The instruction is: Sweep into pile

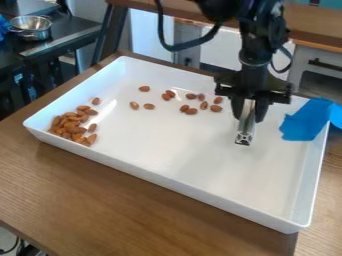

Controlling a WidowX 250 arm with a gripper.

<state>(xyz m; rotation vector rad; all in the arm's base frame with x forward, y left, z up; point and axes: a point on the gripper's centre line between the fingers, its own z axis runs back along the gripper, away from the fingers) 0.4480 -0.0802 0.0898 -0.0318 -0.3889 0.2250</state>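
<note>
My jaws clamp the metal bar up top, the soundest hold; it seems stiff, slick; almonds beside them should roll lightly.

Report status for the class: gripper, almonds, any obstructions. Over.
Gripper closed on metal bar, over tray. Almond pile at picture-left end, loose almonds scattered toward gripper. Blue sheet across picture-right rim, clear of almonds.

The almonds are showing brown, the tray white, the tape blue, the tabletop grained brown.
</note>
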